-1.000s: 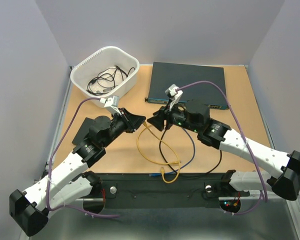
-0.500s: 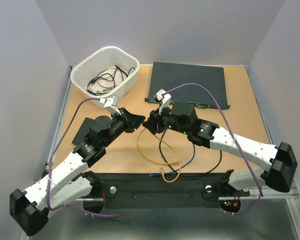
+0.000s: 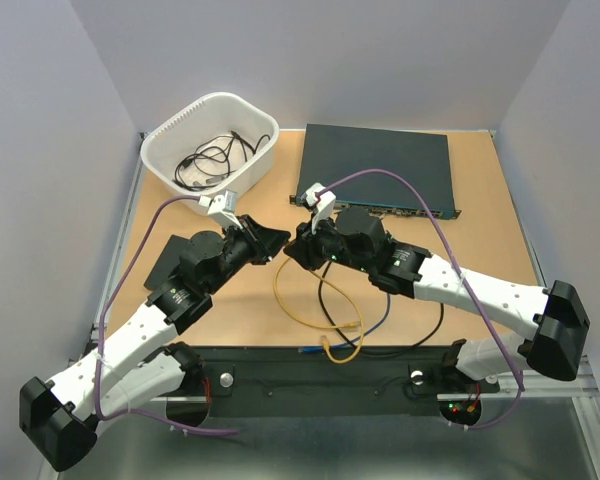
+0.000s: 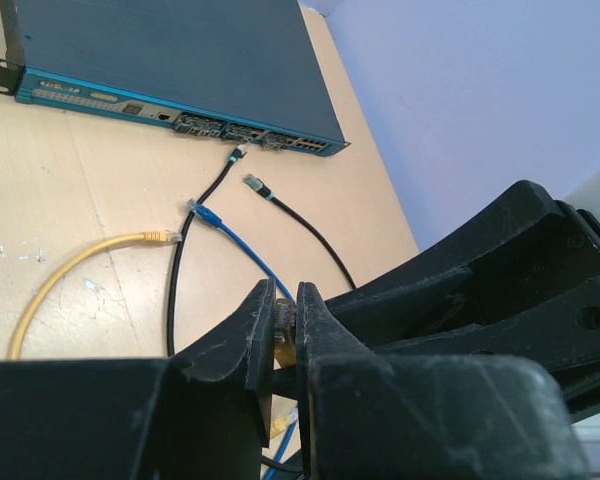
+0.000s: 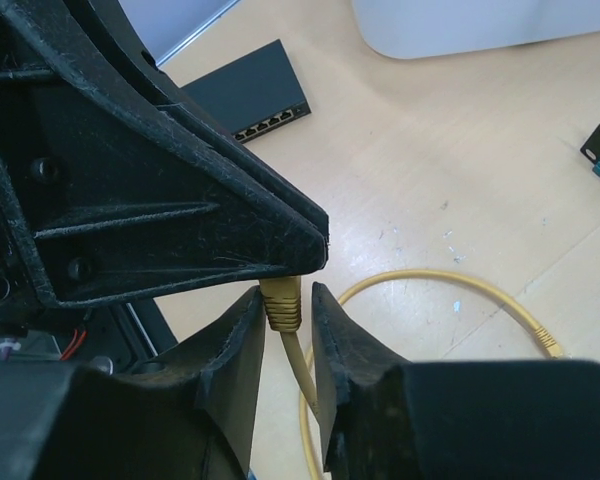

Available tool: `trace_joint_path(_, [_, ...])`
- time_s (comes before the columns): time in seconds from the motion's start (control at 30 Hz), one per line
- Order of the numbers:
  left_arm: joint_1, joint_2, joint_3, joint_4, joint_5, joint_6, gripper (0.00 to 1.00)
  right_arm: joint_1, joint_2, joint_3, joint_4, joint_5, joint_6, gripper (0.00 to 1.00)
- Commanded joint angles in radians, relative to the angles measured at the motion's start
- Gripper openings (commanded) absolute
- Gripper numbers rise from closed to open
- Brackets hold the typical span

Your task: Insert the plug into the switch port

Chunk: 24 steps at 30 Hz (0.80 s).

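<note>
Top view: two grippers, left gripper [image 3: 277, 241] and right gripper [image 3: 298, 248], meet tip to tip at table centre. Left wrist: left fingers clenched on something yellow. Right wrist: right fingers stand part open around one yellow plug [image 5: 281, 304], upright, tip toward 12; the small black box [image 5: 248, 97] lies at 11.

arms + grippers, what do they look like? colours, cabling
Both arms alike: white link shells, black joints and bases. Left gripper and right gripper have black, wedge-shaped fingers with a rough matte finish. White wrist cameras feed looping purple cables. Green LEDs glow on the right wrist.

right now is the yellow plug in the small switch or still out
Out. The yellow plug sits between the right jaws above bare table, and the small black switch lies apart from it, its ports showing no cable.
</note>
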Motion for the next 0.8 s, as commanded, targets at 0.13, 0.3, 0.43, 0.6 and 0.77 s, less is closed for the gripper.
trace_joint_path(0.13, [-0.003,0.001,0.039,0.045,-0.015,0.001,0.0,0.012,-0.018,0.054,0.024,0.049,-0.01,0.33])
trace_joint_path(0.3, [-0.003,0.005,0.039,0.045,-0.015,0.001,0.0,0.014,-0.006,0.054,0.025,0.048,-0.007,0.32])
trace_joint_path(0.43, [-0.003,0.005,0.035,0.044,-0.014,0.004,0.0,0.017,0.006,0.057,0.025,0.049,-0.004,0.3])
trace_joint_path(0.6, [-0.003,0.004,0.03,0.045,-0.015,0.005,0.0,0.023,0.018,0.059,0.025,0.063,-0.008,0.08])
trace_joint_path(0.77, [-0.003,-0.014,0.01,0.045,-0.05,0.017,0.0,0.026,0.023,0.039,0.033,0.068,-0.002,0.0])
